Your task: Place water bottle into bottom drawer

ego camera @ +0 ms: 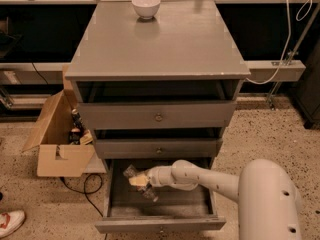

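Grey wooden cabinet (158,116), bottom drawer (160,225) pulled out toward me. I see the white arm (205,178) reaching in from the right side, with the end effector (139,180) inside the open drawer, toward its left half.

End effector state: opening around the water bottle (149,193). The yellowish fingers (136,181) sit about the bottle's middle. Clear plastic shows on both sides of the end effector, one end up and to its left, the other down and to its right, so the bottle lies tilted across the fingers. I cannot tell whether the bottle touches the drawer floor.

Above the end effector: two shallower drawers (158,147), then the worktop (160,49). A white bowl (146,6) stands at the far edge of the worktop, well apart from the end effector.

Left of the end effector, outside the cabinet: an open cardboard box (61,160) on the speckled floor. Further left and lower, a white shoe (10,223) at the edge of view.
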Motion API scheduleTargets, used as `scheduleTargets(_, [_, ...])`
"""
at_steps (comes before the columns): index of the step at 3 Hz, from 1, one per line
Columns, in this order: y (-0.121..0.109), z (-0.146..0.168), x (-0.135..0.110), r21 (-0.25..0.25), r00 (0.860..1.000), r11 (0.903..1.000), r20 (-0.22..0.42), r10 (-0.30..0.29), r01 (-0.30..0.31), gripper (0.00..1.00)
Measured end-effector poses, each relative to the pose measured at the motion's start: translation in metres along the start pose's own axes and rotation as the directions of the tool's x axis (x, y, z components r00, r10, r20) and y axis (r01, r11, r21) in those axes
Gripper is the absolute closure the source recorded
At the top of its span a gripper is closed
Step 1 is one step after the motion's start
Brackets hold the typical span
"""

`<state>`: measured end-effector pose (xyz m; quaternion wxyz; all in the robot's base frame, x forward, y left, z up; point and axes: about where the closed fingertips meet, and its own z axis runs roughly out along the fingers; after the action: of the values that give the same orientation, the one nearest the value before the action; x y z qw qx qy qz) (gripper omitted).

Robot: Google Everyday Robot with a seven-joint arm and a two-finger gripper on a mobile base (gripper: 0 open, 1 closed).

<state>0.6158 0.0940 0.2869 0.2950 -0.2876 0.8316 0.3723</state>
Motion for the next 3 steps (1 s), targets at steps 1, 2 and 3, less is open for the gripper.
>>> scheduleTargets(1, [0.0, 0.0, 0.0, 0.0, 1.0, 1.0, 0.0, 0.0, 0.0, 0.5])
scheduleTargets(2, [0.0, 0.0, 0.0, 0.0, 1.0, 1.0, 0.0, 0.0, 0.0, 0.19])
scheduleTargets(3, [0.0, 0.0, 0.0, 0.0, 1.0, 1.0, 0.0, 0.0, 0.0, 0.0])
